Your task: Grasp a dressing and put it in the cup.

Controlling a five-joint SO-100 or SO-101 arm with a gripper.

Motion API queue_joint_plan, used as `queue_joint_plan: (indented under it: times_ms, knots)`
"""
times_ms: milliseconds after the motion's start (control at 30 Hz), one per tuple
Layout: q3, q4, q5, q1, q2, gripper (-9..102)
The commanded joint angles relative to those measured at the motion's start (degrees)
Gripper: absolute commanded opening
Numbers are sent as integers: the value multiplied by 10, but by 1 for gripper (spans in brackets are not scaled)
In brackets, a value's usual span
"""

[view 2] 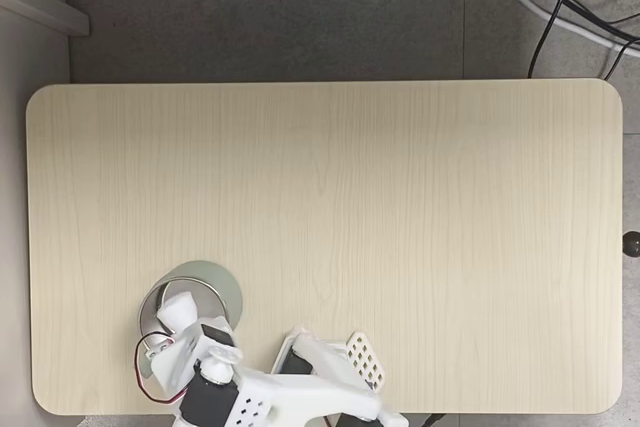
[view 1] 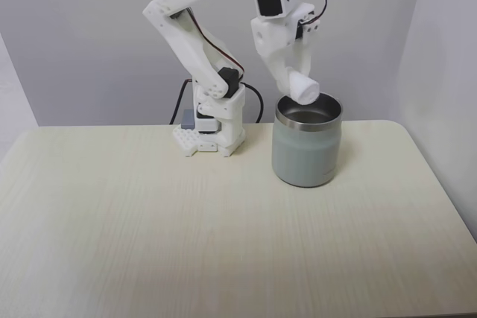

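Gripper (view 1: 297, 80) is clamped on the dressing (view 1: 304, 87), fingers pointing down, hanging right over the open mouth of the cup (view 1: 307, 150). In the other fixed view, from above, the gripper (view 2: 180, 332) sits over the cup (view 2: 215, 282) opening, with the dressing (view 2: 178, 312) inside the rim outline, toward the side of the cup nearest the arm base (view 2: 330, 362).

Key relation: cup opening is straight below the dressing, and in the front fixed view the roll's lower end sits about level with the steel rim, apparently apart from it. Dressing's long axis is tilted, sticking out of the fingers down and toward the right in the front fixed view. Judgement: a release here should drop it in; risk is low, maybe it clips the rim since it sits off-centre toward the arm side.

Cup stands near the table (view 1: 223, 243) edge where the arm is mounted, just beside the base, toward a corner in the top-down fixed view.

Materials: dressing is a small white soft-looking cylinder, matte, likely squashes a bit under the grip. Cup is a wide handleless tumbler, pale grey-green matte body, shiny steel rim and steel inside. Table is light wood-grain laminate with rounded corners. Arm is white plastic with black servos and a red-black wire looping near the wrist.
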Motion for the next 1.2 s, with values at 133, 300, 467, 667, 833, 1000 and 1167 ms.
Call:
queue_joint_plan:
  times_ms: [133,300,467,667,833,1000,1167]
  knots:
    - [-4,-13,-4,0,-18,13]
    - [2,-16,13,-12,-18,34]
    - [-2,-18,45,-41,-30,34]
    - [-2,-18,82,-82,-55,33]
    - [-7,-14,98,-101,-75,33]
    - [-3,-13,101,-108,-84,33]
    - [14,-5,106,-109,-83,33]
